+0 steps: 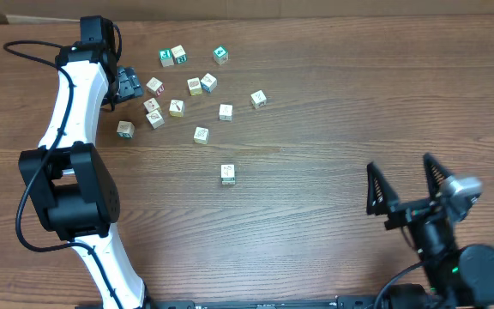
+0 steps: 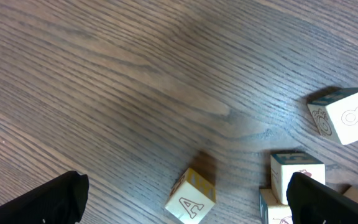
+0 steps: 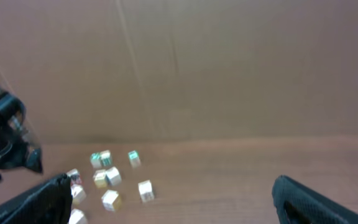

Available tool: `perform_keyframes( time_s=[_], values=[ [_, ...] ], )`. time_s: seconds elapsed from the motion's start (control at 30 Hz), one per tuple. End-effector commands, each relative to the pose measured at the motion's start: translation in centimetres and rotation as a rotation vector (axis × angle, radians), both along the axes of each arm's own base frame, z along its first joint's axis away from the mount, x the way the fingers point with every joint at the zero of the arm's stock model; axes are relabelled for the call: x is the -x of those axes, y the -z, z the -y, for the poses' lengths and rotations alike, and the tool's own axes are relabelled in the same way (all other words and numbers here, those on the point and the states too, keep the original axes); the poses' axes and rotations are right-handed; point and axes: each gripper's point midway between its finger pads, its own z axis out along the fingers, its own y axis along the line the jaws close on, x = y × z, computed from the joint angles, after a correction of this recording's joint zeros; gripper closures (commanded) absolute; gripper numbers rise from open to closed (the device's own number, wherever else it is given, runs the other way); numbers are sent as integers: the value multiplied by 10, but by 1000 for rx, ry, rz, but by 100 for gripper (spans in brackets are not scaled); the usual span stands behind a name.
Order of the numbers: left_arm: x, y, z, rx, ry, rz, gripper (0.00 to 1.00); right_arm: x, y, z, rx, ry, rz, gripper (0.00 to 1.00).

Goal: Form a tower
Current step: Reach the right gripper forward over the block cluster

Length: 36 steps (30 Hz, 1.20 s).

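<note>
The tabletop [image 1: 333, 103] is dark brown wood with long thin lines in it. It looks smooth and mostly dull, with a soft shine in spots. The little blocks [image 1: 201, 134] toward its far left corner are pale wood with coloured prints on their sides. The block with an A [image 2: 191, 198] has colour printed flat on its sides. My left arm [image 1: 71, 103] has a smooth, shiny white plastic shell. The fingers [image 2: 48, 202] of my left claw [image 2: 186, 185] are dull black plastic. The wall [image 3: 229, 68] past the far edge looks like brown cardboard
</note>
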Motion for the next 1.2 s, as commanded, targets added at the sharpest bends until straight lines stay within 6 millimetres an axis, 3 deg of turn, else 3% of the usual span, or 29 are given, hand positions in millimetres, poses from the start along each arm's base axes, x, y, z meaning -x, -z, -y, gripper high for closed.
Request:
perform_keyframes(
  time_s=[0.0, 0.13, 0.23, 0.33, 0.43, 0.6, 0.83, 1.07, 1.17],
  values=[
    [-1, 3, 2, 1, 14, -10, 0, -9, -47, -6, 1, -35, -18, 0],
    [-1, 3, 2, 1, 14, -10, 1, -34, -87, -12, 5, -70, -142, 0],
    [-1, 3, 2, 1, 14, -10, 0, -58, -107, -18, 1, -96, -255, 0],
    [-1, 3, 2, 1, 14, -10, 0, -83, -117, -25, -9, -135, -377, 0],
    [-1, 3, 2, 1, 14, -10, 0, -107, -115, -32, -22, -171, -508, 0],
    [-1, 3, 2, 1, 14, -10, 0, -139, -87, -47, -15, -206, -715, 0],
    [-1, 3, 2, 1, 14, -10, 1, -180, -21, -88, 30, -299, -886, 0],
    [-1, 3, 2, 1, 14, -10, 0, -223, 12, -134, -35, -365, -890, 0],
    [-1, 3, 2, 1, 14, -10, 0, -233, 35, -156, 5, -377, -908, 10]
  ],
)
